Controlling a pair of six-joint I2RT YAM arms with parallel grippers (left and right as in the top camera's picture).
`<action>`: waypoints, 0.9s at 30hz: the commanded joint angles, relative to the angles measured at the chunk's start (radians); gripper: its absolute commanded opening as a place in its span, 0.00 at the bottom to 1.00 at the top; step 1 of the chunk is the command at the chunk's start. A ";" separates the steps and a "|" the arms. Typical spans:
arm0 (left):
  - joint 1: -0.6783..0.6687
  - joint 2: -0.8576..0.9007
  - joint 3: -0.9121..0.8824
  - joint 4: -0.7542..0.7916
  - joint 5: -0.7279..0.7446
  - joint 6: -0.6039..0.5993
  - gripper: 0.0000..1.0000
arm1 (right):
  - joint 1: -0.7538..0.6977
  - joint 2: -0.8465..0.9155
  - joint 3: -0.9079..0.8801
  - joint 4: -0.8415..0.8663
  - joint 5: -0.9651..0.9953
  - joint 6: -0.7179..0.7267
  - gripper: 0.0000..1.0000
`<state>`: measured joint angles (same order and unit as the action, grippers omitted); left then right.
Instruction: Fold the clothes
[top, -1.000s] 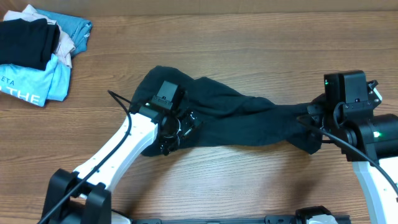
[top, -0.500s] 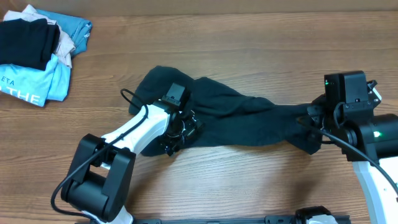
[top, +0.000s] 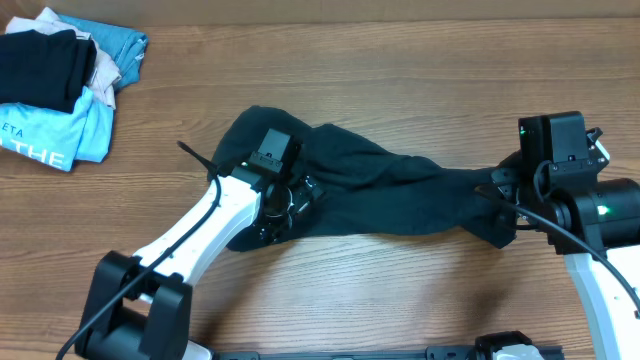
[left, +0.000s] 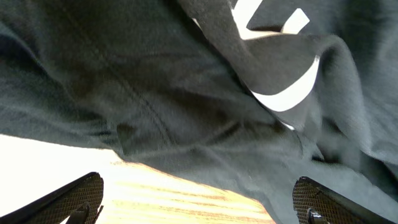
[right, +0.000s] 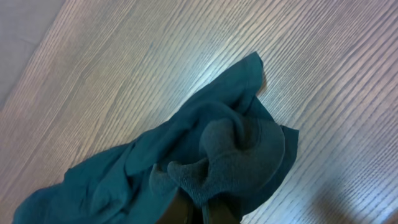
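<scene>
The dark navy-teal garment (top: 400, 195) lies stretched and wrinkled across the middle of the wooden table. White lettering shows on it in the left wrist view (left: 280, 93). My left gripper (top: 280, 208) hovers over the garment's left part near its front edge. Its jaws (left: 199, 205) are wide open and empty, with bare table between them. My right gripper (top: 500, 190) is at the garment's right end. It is shut on a bunched fold of the fabric (right: 230, 155), which hides the fingertips (right: 205, 211).
A pile of other clothes sits at the table's far left corner: a black folded garment (top: 40, 65), a light-blue shirt printed "THE" (top: 55, 135) and a pale pink piece (top: 100, 72). Bare wood (top: 400, 60) lies behind the garment and also in front of it.
My left arm's rear links swung in and back out, while its gripper stayed over the garment's left part. The right gripper and the garment have barely moved.
</scene>
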<state>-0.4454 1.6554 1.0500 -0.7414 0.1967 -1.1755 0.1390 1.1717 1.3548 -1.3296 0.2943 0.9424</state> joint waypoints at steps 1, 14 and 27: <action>0.007 0.046 0.000 0.037 -0.025 0.009 1.00 | -0.004 -0.002 0.024 -0.010 0.005 -0.006 0.04; 0.008 0.086 0.000 0.089 -0.101 0.020 0.77 | -0.004 -0.002 0.024 -0.012 -0.002 -0.008 0.04; 0.008 0.041 0.030 0.000 -0.043 0.123 0.04 | -0.004 -0.003 0.024 -0.011 -0.008 -0.008 0.04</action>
<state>-0.4435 1.7309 1.0500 -0.6975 0.1394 -1.1271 0.1390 1.1717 1.3548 -1.3460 0.2844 0.9417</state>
